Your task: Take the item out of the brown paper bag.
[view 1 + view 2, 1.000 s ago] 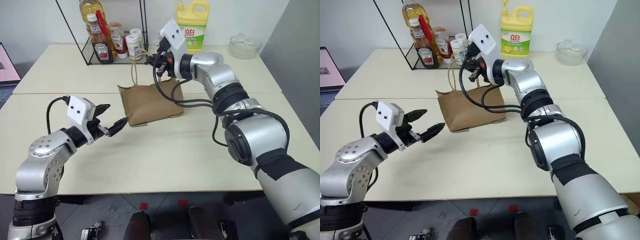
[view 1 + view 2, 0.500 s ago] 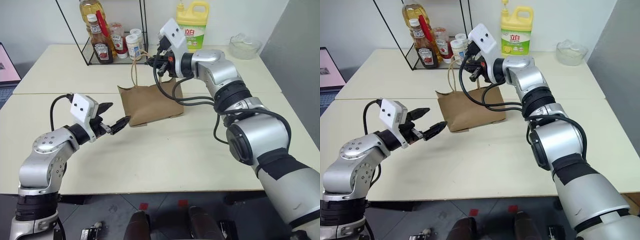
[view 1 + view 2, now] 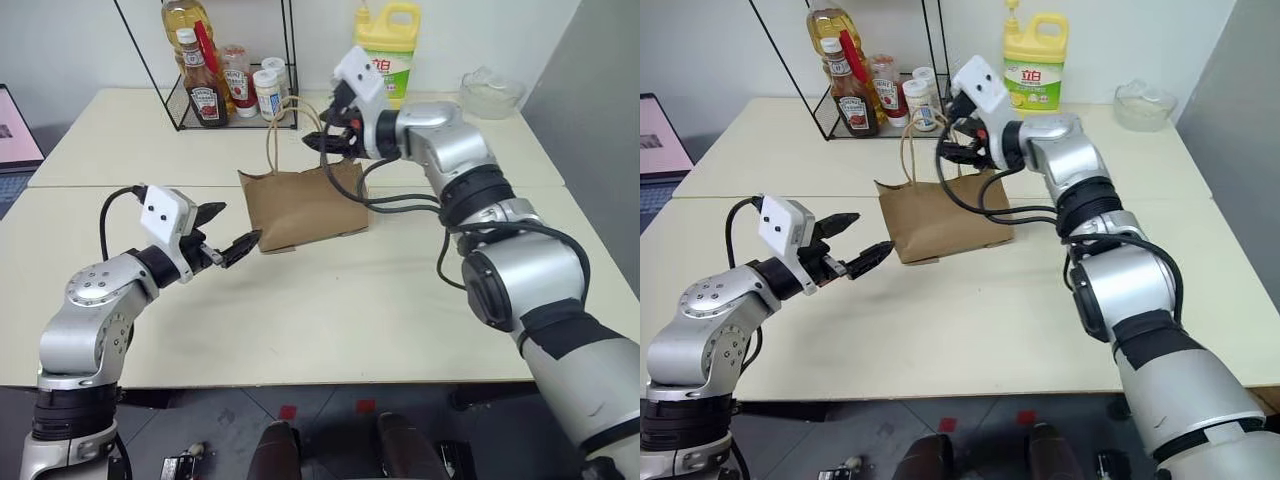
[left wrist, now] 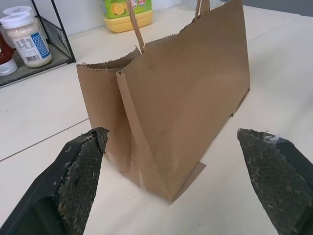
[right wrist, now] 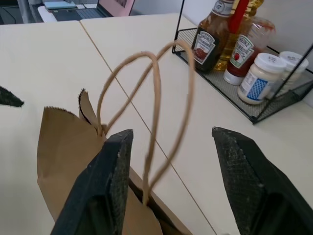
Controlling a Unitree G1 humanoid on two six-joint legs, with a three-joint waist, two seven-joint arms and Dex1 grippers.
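Observation:
The brown paper bag (image 3: 300,205) stands upright on the table, its two tan cord handles (image 5: 156,88) looping up from the rim. My right gripper (image 5: 171,133) hovers over the bag's top at the far side. It is open, and the handle loops rise between its fingers without being pinched. Close to the bag's left end, at the level of its lower half, my left gripper (image 3: 232,228) is open wide and points at the bag (image 4: 186,98) with nothing between its fingers. The item is hidden; the bag's mouth shows no contents.
A black wire rack (image 3: 230,105) with ketchup bottles, an oil bottle and jars stands behind the bag at the back left. A yellow detergent jug (image 3: 385,45) and a clear bowl (image 3: 490,92) sit along the back. A laptop (image 3: 10,130) lies at the left edge.
My right gripper has gone from shut to open and shifted a little to the right above the bag. The bag and my left gripper have stayed put.

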